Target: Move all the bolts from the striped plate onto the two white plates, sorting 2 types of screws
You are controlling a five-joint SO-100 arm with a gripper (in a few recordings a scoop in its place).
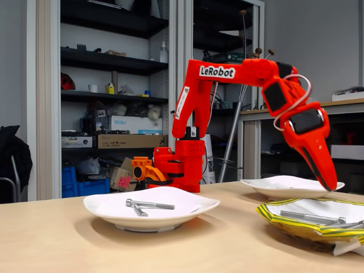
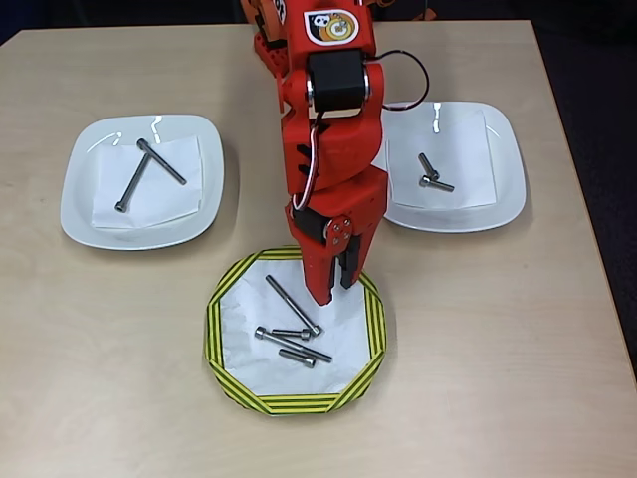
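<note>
The striped plate sits at the table's front centre and holds several bolts: two long ones and two short ones. My orange gripper hangs point-down over the plate's rear part, part open with nothing seen in it. In the fixed view its tip hovers just above the striped plate. The left white plate carries two long bolts, which also show in the fixed view. The right white plate carries two short bolts.
The arm's base stands at the table's rear centre, between the white plates. Shelves and a desk stand behind the table. Bare tabletop lies along the front edge and both front corners.
</note>
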